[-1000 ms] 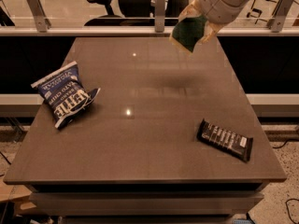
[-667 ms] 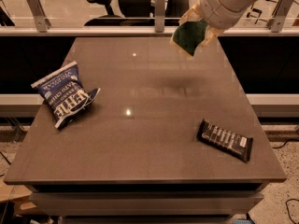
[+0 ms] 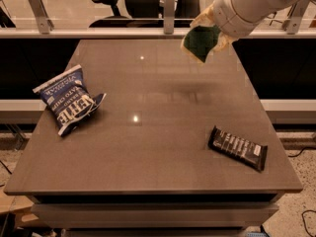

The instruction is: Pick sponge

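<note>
The sponge [image 3: 199, 42], dark green on top with a pale yellow foam edge, hangs in the air above the far right part of the brown table [image 3: 148, 147]. My gripper [image 3: 210, 29] comes in from the upper right on a white arm and is shut on the sponge, holding it well above the tabletop. The pale fingers [image 3: 203, 19] wrap the sponge's upper and right sides. A faint shadow lies on the table below it.
A blue chip bag [image 3: 68, 99] lies at the table's left. A dark snack bar wrapper [image 3: 238, 147] lies at the right front. A rail with metal posts [image 3: 169, 4] runs along the far edge, with office chairs behind it.
My gripper has moved the sponge a little to the right. The chip bag and the snack bar have not moved.
</note>
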`<state>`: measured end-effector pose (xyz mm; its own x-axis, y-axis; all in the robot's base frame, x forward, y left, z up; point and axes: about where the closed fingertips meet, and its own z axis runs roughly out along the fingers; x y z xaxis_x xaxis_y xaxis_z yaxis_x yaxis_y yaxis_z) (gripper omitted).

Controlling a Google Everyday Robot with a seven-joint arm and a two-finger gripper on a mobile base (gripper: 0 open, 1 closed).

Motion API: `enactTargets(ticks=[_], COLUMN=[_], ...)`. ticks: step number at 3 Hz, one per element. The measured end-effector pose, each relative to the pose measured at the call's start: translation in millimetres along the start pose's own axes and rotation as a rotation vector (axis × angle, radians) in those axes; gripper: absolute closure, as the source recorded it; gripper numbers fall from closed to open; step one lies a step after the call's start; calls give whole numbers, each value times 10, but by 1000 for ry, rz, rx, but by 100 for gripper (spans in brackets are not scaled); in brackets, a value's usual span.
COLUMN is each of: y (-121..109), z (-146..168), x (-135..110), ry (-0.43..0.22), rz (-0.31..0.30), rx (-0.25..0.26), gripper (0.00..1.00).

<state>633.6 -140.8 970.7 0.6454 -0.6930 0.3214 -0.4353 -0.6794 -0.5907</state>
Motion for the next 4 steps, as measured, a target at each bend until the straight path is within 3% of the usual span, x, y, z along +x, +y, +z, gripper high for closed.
enactTargets(ticks=[2, 4], y=[-19, -101], z=[-31, -49], x=[5, 29], ry=[21, 53], rz=[-10, -4], rx=[15, -8], gripper=[100, 100])
